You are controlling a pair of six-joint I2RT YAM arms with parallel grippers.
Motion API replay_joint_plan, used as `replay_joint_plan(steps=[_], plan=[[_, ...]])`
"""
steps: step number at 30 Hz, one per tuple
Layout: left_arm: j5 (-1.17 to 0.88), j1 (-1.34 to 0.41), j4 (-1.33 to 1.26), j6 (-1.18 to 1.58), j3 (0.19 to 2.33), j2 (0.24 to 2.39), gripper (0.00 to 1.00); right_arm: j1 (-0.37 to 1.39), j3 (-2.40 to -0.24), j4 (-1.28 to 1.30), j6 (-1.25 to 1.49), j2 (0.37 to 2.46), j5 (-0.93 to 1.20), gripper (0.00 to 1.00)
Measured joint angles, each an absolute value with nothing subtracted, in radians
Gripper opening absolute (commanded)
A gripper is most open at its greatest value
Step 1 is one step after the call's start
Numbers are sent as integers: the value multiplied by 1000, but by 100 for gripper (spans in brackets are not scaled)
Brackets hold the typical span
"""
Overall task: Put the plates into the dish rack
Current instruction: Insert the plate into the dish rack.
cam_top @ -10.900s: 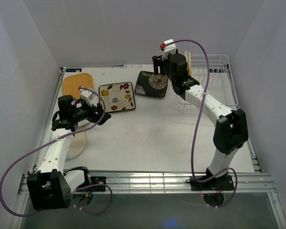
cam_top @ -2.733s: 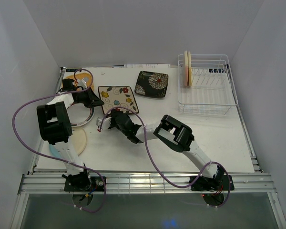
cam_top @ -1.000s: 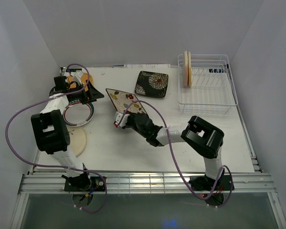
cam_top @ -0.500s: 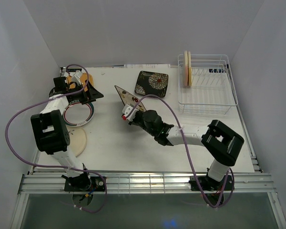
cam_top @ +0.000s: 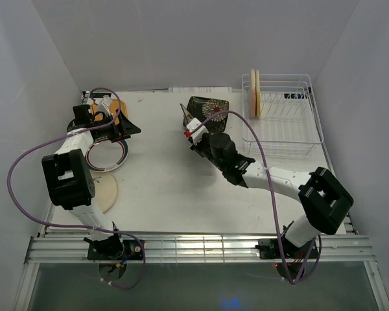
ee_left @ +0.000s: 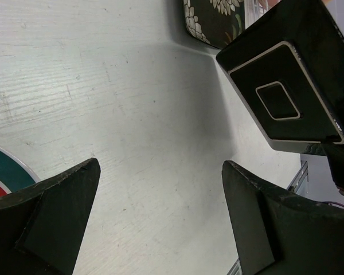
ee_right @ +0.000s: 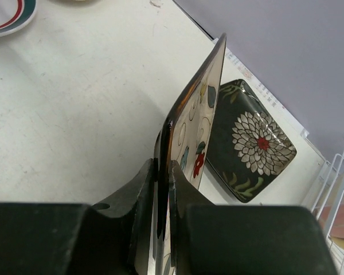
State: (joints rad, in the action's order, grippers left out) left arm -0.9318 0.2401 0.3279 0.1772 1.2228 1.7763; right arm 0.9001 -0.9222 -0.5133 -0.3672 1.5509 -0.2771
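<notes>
- Right wrist view: the right gripper is pinched almost closed on the lower edge of the square cream floral plate. The plate stands on edge, lifted off the table. Carried upright like this, it should slide straight between the tines.
- From the top external view, that plate hangs just beside the square black floral plate, left of the dish rack.
- 2 round plates stand in the rack's far-left corner. The slots to their right look free, though the wires are too fine to be sure.
- The left gripper is spread wide and holds nothing. It hovers well above the table beside the green-rimmed plate, well apart from the route to the rack.
- The likely snags are the rack's left rim and the black plate below, so the carried plate needs height before it crosses.
</notes>
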Motion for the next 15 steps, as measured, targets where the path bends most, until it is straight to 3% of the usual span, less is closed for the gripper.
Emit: replay_joint_plan(steps=[15], plan=[[-932, 240, 328, 177, 1221, 1776, 98, 823, -1023, -343, -290, 1399, -258, 8]])
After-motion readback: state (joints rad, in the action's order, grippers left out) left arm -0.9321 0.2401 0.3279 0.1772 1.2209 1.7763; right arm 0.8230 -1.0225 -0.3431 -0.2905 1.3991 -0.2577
